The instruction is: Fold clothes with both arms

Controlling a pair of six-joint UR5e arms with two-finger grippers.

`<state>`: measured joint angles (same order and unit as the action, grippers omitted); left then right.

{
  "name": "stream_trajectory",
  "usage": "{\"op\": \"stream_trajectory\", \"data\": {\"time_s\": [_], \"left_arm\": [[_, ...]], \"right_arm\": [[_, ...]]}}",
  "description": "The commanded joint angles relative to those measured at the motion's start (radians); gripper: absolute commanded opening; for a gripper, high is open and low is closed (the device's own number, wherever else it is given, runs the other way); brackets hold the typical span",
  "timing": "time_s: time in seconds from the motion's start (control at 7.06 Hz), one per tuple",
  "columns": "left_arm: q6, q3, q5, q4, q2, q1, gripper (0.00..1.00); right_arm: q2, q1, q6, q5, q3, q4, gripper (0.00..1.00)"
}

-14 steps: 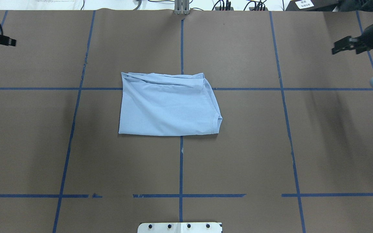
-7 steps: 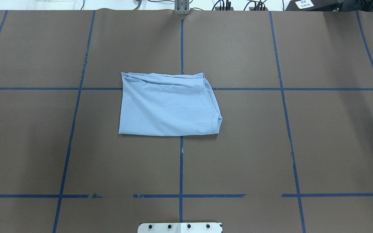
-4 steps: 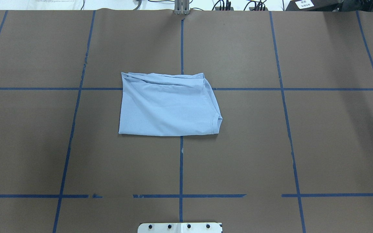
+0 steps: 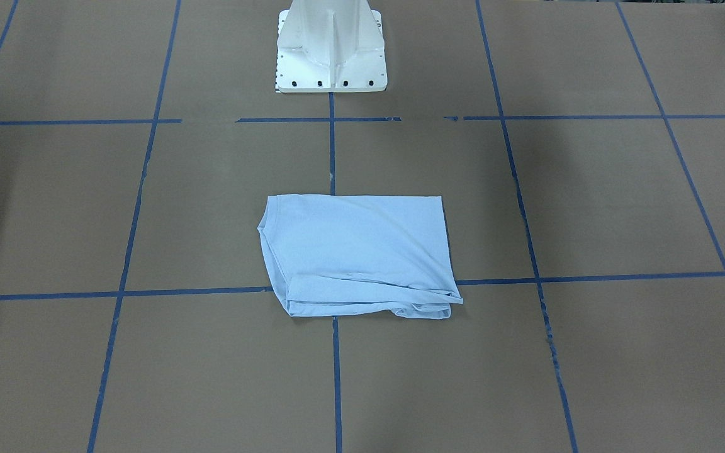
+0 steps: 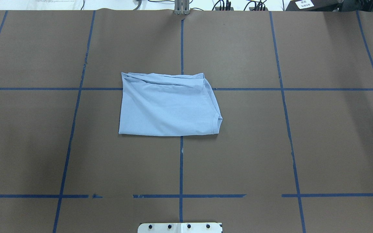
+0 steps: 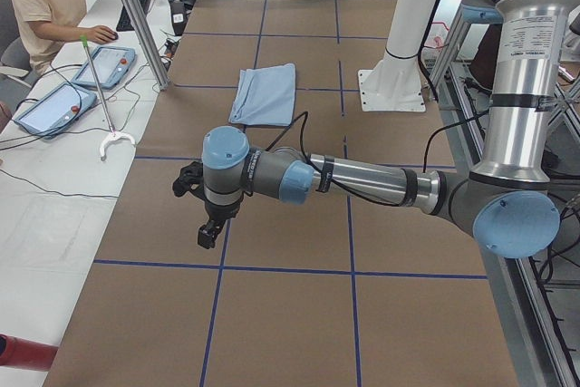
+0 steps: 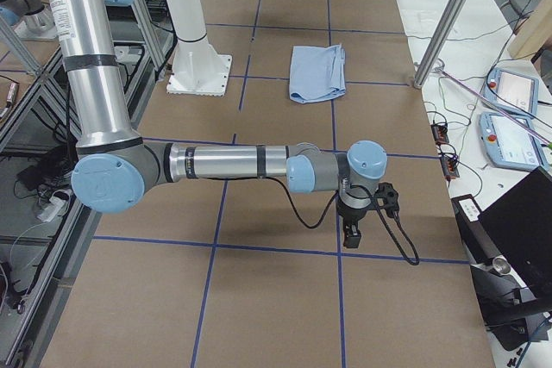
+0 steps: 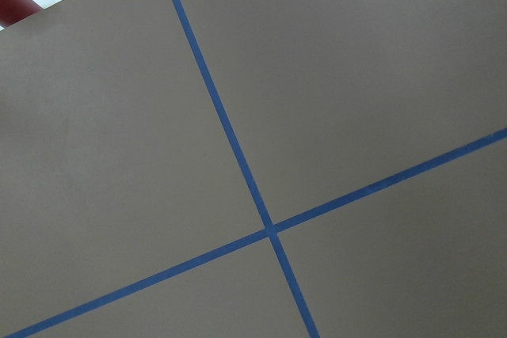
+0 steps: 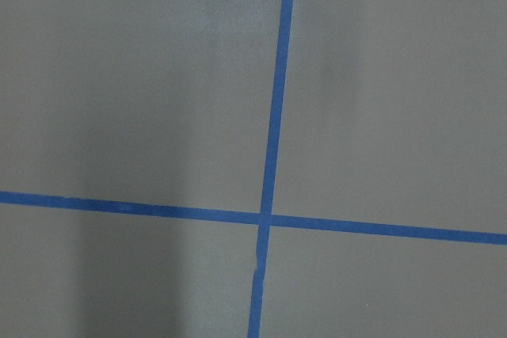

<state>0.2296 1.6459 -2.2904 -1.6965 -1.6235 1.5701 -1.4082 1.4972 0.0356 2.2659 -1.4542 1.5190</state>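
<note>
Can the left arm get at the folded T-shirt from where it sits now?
Probably yes. The left arm hangs over bare table toward its own end, and nothing lies between it and the T-shirt at the centre.

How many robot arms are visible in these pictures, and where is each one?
2. The left arm hangs well above the table at its end on the robot's left; the right arm does likewise at the opposite end. Neither touches the folded T-shirt.
</note>
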Motion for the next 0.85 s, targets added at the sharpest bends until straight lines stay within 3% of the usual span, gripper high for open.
{"op": "stream_trajectory", "data": {"time_s": [0.0, 0.71], "left_arm": [[0.01, -0.02, 0.015, 0.006, -0.001, -0.001, 1.0], [0.013, 0.025, 0.009, 0.003, -0.006, 0.001, 1.0]], "right_arm": [[-0.008, 0.0, 0.001, 0.006, -0.014, 0.0, 1.0], [-0.06, 0.0, 0.0, 0.058, -0.046, -0.005, 1.0]]}}
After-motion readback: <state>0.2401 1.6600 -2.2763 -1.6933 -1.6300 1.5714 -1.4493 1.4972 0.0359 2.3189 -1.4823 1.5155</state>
